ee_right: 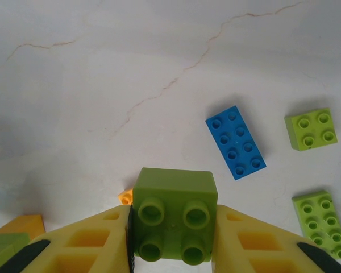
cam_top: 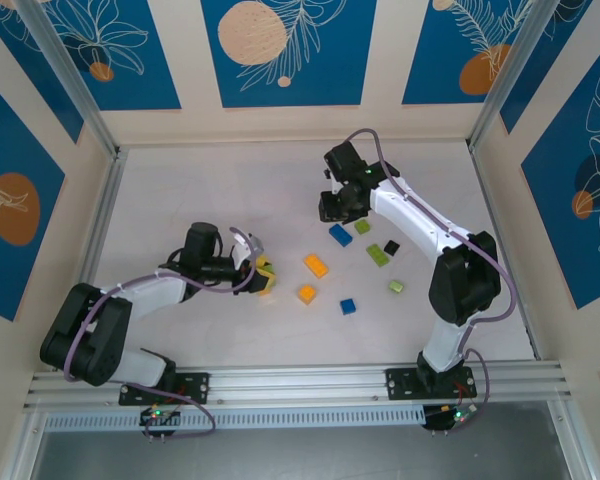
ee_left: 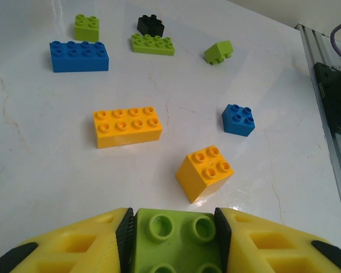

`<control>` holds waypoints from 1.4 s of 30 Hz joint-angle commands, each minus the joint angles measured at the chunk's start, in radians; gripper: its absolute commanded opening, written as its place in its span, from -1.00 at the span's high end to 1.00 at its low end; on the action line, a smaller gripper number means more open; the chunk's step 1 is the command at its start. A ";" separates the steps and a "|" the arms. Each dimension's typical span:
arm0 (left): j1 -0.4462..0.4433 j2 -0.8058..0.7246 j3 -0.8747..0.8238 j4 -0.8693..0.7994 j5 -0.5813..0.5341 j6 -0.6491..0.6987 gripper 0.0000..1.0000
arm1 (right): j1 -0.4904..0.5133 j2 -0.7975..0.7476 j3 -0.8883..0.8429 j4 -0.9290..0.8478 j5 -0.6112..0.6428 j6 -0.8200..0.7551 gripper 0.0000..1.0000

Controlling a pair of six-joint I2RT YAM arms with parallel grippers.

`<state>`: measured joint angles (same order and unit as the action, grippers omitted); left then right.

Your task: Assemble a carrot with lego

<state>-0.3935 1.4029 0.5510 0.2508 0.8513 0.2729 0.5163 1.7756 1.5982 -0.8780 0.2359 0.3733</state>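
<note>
My left gripper [ee_left: 173, 223] is shut on a lime green lego brick [ee_left: 176, 247]; both black pads press its sides and its studs face the camera. In the top view that gripper [cam_top: 264, 275] sits low, left of the loose bricks. An orange two-by-two [ee_left: 204, 172] lies just ahead of it, with an orange two-by-four [ee_left: 127, 126] beyond. My right gripper [ee_right: 173, 212] is shut on a lime green two-by-two brick [ee_right: 173, 210], held above the table at the far side [cam_top: 334, 207]. Below it lie a blue two-by-four [ee_right: 235, 142] and a lime two-by-two [ee_right: 311, 129].
More lego lies loose mid-table: a blue two-by-two [cam_top: 348, 306], a lime two-by-four [cam_top: 378, 255], a tiny black brick [cam_top: 391, 247] and a tipped lime piece [cam_top: 396, 287]. An aluminium rail [ee_left: 324, 85] runs along the near edge. Walls enclose the other three sides.
</note>
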 commanded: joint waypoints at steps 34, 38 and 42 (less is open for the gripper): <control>-0.250 -0.135 -0.031 -0.108 -0.006 0.022 0.21 | 0.002 0.025 0.029 -0.009 -0.012 0.009 0.31; -0.270 -0.174 -0.065 -0.065 -0.025 -0.003 0.20 | 0.009 0.013 0.026 -0.017 -0.007 0.020 0.31; -0.286 -0.180 -0.076 -0.037 -0.060 -0.010 0.19 | 0.017 -0.002 0.017 -0.024 0.004 0.030 0.32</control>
<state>-0.6617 1.2377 0.4889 0.1600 0.8150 0.2802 0.5243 1.7908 1.6085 -0.8829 0.2394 0.3817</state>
